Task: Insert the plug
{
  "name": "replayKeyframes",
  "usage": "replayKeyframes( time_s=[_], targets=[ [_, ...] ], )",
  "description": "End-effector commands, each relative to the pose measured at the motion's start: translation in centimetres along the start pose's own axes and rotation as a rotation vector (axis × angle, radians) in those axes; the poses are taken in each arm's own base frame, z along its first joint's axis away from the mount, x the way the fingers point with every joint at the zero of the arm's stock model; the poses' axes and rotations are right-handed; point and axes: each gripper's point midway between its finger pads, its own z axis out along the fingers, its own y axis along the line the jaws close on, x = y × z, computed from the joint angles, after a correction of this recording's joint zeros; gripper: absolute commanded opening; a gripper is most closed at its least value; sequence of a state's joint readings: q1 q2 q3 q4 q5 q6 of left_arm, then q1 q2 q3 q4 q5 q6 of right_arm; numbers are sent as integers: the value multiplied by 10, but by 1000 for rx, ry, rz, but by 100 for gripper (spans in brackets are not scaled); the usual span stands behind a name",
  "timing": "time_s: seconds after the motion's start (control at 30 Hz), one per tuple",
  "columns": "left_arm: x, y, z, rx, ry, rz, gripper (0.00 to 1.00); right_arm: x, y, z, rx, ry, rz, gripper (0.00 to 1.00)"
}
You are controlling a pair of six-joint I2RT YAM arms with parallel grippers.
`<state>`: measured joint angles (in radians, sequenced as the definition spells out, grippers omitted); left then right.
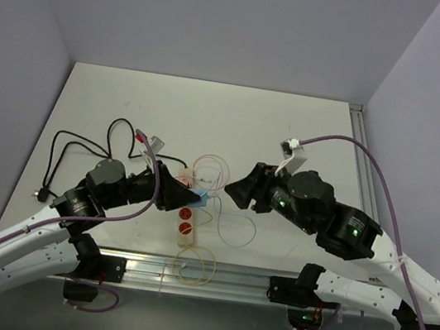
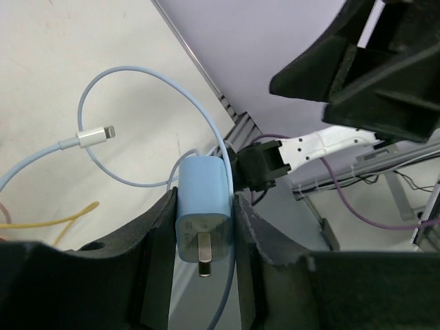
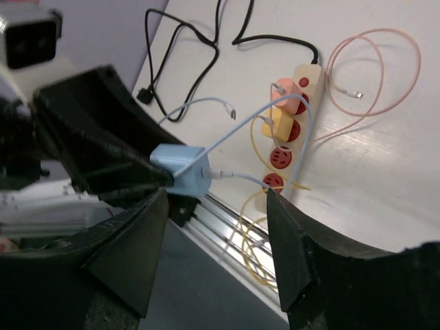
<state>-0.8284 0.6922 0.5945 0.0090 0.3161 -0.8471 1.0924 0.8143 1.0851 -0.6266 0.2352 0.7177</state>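
Observation:
My left gripper (image 1: 188,197) is shut on a light-blue charger plug (image 1: 200,198), held above the white power strip (image 1: 186,221) near the table's front edge. In the left wrist view the plug (image 2: 203,206) sits clamped between both fingers (image 2: 155,227), its metal prongs pointing towards the camera and its blue cable looping away. In the right wrist view the plug (image 3: 180,168) hangs off to one side of the strip (image 3: 302,89), which has two free red sockets (image 3: 280,157) and an orange and a yellow plug in it. My right gripper (image 3: 216,194) is open and empty, close to the plug's right.
A pink cable (image 1: 211,168) coils behind the strip, a yellow cable (image 1: 196,266) loops over the aluminium front rail (image 1: 227,279), and a black cord (image 1: 81,143) runs left. The blue cable's loose connector (image 2: 96,135) hangs in the air.

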Motion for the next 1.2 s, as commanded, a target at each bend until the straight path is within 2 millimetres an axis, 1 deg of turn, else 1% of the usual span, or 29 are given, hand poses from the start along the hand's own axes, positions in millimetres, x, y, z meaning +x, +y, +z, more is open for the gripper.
replayKeyframes(
  time_s=[0.0, 0.03, 0.1, 0.17, 0.2, 0.23, 0.3, 0.37, 0.4, 0.47, 0.53, 0.57, 0.6, 0.63, 0.67, 0.7, 0.77, 0.83, 0.87, 0.9, 0.93, 0.97, 1.0, 1.03, 1.07, 1.13, 1.17],
  targets=[
    [-28, -19, -2, 50, -103, 125, 0, -28, 27, 13, -40, -22, 204, 66],
    [-31, -19, -2, 42, -111, 134, 0, -31, 24, 17, -19, -21, 216, 65],
    [-36, -22, -3, 45, -123, 171, 0, -37, 30, 27, -6, -17, 242, 62],
    [-40, -21, -3, 28, -132, 190, 0, -39, 30, 33, 12, -9, 260, 61],
    [-44, -23, -4, 29, -142, 210, 0, -37, 32, 42, 23, 9, 270, 59],
    [-45, -24, -4, 27, -145, 216, 0, -36, 31, 46, 27, 24, 278, 58],
    [-51, -25, -4, 14, -157, 236, 0, -32, 25, 56, 62, 53, 294, 55],
    [-55, -29, -5, 23, -169, 247, 0, -29, 22, 60, 77, 61, 299, 54],
    [-55, -29, -4, 24, -170, 249, 0, -24, 19, 64, 85, 72, 299, 53],
    [-57, -31, -3, 32, -170, 256, 0, -18, 24, 68, 43, 91, 312, 53],
    [-55, -30, 0, 31, -157, 254, 0, -20, 25, 73, 26, 95, 319, 50],
    [-54, -31, 1, 40, -149, 258, 0, -18, 24, 77, 30, 107, 313, 49],
    [-54, -30, 3, 38, -147, 255, 1, -19, 25, 78, 24, 111, 312, 47],
    [-54, -30, 4, 37, -146, 255, 0, -20, 26, 80, 20, 111, 311, 40],
    [-54, -30, 5, 36, -147, 255, 0, -19, 25, 83, 23, 115, 300, 30],
    [-55, -27, 5, 22, -151, 252, 0, -20, 26, 83, 20, 113, 297, 13],
    [-59, -25, 4, -1, -169, 239, 0, -19, 24, 82, 29, 119, 290, 1],
    [-64, -20, 2, -37, -196, 224, 0, -19, 19, 78, 42, 106, 282, 0],
    [-66, -17, 0, -53, -211, 208, 0, -23, 18, 71, 38, 86, 283, 0],
    [-69, -16, -3, -68, -231, 200, 0, -20, 12, 69, 54, 79, 283, 0],
    [-75, -9, -6, -112, -266, 187, 0, -25, 6, 66, 69, 45, 280, 0],
    [-79, -8, -8, -124, -290, 172, 0, -30, 4, 56, 58, 12, 268, 0],
    [-79, -6, -14, -141, -300, 159, 0, -26, -4, 54, 72, 5, 257, 0],
    [-86, 3, -19, -190, -351, 140, 0, -25, -8, 50, 81, -3, 251, 0],
    [-87, 6, -26, -206, -380, 108, 0, -24, -14, 44, 87, -18, 236, 0],
    [-93, 14, -34, -249, -433, 87, 0, -21, -20, 38, 85, -25, 219, 0],
    [-95, 18, -38, -271, -454, 53, 0, -14, -23, 33, 72, -16, 194, 0]
  ],
)
